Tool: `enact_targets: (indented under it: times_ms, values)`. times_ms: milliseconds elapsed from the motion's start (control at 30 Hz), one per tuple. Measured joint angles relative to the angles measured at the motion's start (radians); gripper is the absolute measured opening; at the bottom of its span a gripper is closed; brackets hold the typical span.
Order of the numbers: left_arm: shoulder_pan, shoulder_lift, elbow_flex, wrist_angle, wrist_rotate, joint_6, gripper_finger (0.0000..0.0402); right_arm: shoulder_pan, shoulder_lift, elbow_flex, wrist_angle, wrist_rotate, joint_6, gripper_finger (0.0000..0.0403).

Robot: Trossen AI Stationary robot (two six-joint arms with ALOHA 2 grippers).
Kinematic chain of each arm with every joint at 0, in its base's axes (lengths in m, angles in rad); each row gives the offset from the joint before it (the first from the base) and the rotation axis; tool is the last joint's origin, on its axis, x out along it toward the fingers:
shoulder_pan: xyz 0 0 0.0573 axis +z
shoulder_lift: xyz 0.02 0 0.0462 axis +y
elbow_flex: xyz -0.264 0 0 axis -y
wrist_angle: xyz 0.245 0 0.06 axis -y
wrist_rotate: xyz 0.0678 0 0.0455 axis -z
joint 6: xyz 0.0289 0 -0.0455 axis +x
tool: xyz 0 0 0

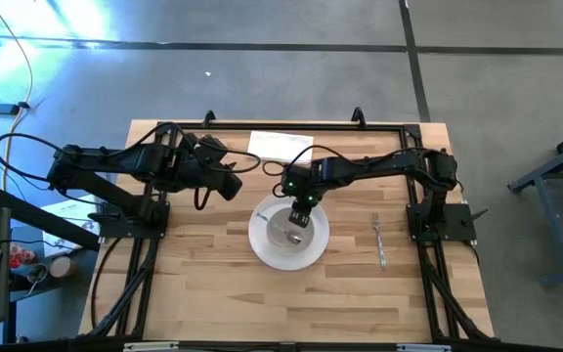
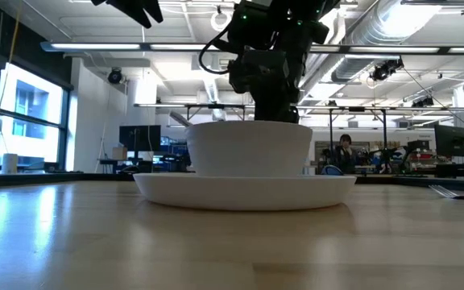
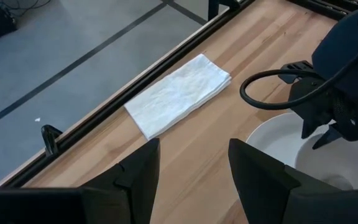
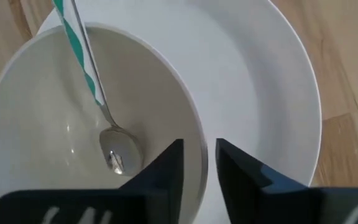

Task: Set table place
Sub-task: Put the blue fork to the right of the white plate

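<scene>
A white plate [image 1: 313, 252] lies on the plank table [image 1: 213, 293] near its middle, and a smaller white bowl [image 4: 36, 112] stands on it. A metal spoon [image 4: 118, 149] lies in the bowl, its head on the bottom and its handle rising toward the rim. A fork [image 1: 380, 242] lies flat on the table right of the plate. My right gripper [image 4: 199, 144] points down over the bowl with a narrow gap. One finger stands inside the bowl's rim [image 4: 199, 127] and one outside, without touching it. My left gripper [image 3: 194, 149] is open and empty, raised, left of the plate.
A folded white napkin [image 3: 179, 93] lies by the table's far rail [image 3: 135, 87], behind the plate. Bare planks stretch in front of the plate and at the near left. People and desks show in the room beyond the table.
</scene>
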Motion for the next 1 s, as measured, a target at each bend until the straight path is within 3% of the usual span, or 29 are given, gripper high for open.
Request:
enact_targets:
  times_ms: [167, 367, 467, 567, 700, 1000]
  values:
    - [0.0, 0.0, 0.0, 0.0, 0.0, 0.0, 0.0182, 0.0, 0.0, 0.055, -0.065, 0.027, -0.003, 0.0116]
    - [0.0, 0.0, 0.0, 0.0, 0.0, 0.0, 0.0182, 0.0, -0.001, 0.3, -0.36, 0.272, -0.031, 0.012]
    - [0.0, 0.0, 0.0, 0.0, 0.006, 0.0, 0.0182, 0.0, -0.002, 0.401, -0.57, 0.414, 0.016, 0.0095]
    - [0.0, 0.0, 0.0, -0.005, 0.011, 0.001, 0.0182, 0.014, -0.03, 0.408, -0.759, 0.52, 0.127, 0.0033]
    - [0.0, 0.0, 0.0, -0.011, 0.011, 0.019, 0.0182, 0.057, -0.171, 0.221, -0.8, 0.525, 0.363, 0.0008]
    - [0.0, 0.0, 0.0, -0.009, 0.012, 0.084, 0.0182, 0.285, -0.541, -0.353, -0.597, 0.304, 1.048, 0.0]
